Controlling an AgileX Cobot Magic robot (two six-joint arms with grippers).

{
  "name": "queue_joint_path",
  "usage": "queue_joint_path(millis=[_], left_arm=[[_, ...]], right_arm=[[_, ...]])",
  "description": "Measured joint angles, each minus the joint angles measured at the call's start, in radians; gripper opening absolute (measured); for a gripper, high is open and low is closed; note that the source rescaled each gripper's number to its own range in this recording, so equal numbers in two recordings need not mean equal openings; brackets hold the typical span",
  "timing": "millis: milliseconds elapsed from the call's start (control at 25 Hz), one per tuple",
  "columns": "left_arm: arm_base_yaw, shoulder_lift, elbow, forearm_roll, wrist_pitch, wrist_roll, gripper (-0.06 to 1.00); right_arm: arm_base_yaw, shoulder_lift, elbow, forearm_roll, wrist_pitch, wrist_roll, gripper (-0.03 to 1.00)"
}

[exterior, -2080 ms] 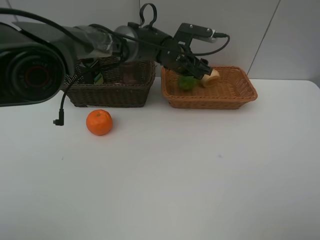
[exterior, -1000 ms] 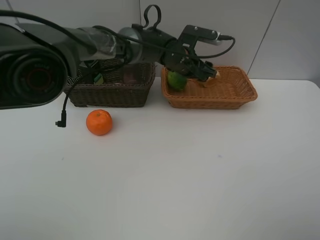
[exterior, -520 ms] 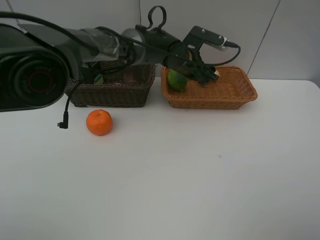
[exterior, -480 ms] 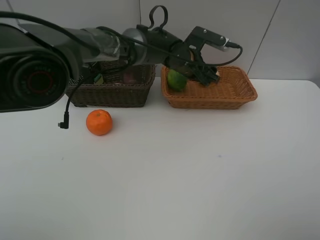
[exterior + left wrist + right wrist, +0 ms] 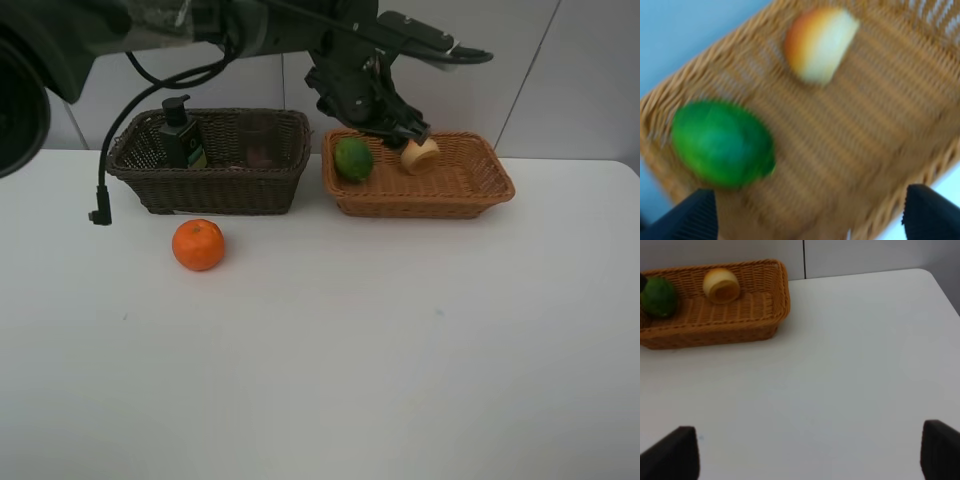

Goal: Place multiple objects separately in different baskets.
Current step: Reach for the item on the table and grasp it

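Both my jaws stood apart, empty; pump bottle (image 5: 182, 133) label in dark basket (image 5: 210, 180) was too small to read.

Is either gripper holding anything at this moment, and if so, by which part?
Nothing is held. The left gripper hangs above the light basket with jaws open; the green fruit and peach lie loose in it. The right gripper is open over bare table.
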Motion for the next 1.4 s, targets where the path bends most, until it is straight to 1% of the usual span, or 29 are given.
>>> queue_joint_path(millis=[120,400,560,720,840,960,1080,1240,1400], left_arm=[[0.000,-0.042,0.000,0.000,0.125,0.009,0.96],[0.000,-0.120,0.000,-0.001,0.350,0.020,0.96],[0.003,-0.171,0.042,0.000,0.422,0.020,0.96],[0.026,-0.243,0.158,-0.020,0.422,0.020,0.96],[0.059,-0.306,0.271,-0.032,0.396,0.020,0.96],[0.101,-0.375,0.405,-0.038,0.343,0.020,0.96],[0.149,-0.443,0.527,-0.062,0.290,0.020,0.96],[0.214,-0.504,0.669,-0.100,0.229,0.020,0.96],[0.266,-0.535,0.789,-0.109,0.139,0.020,0.97]], right_arm=[[0.000,0.000,0.000,0.000,0.000,0.000,0.95],[0.000,0.000,0.000,0.000,0.000,0.000,0.95],[0.000,0.000,0.000,0.000,0.000,0.000,0.95],[0.000,0.000,0.000,0.000,0.000,0.000,0.95],[0.000,0.000,0.000,0.000,0.000,0.000,0.95],[0.000,0.000,0.000,0.000,0.000,0.000,0.95],[0.000,0.000,0.000,0.000,0.000,0.000,0.95],[0.000,0.000,0.000,0.000,0.000,0.000,0.95],[0.000,0.000,0.000,0.000,0.000,0.000,0.95]])
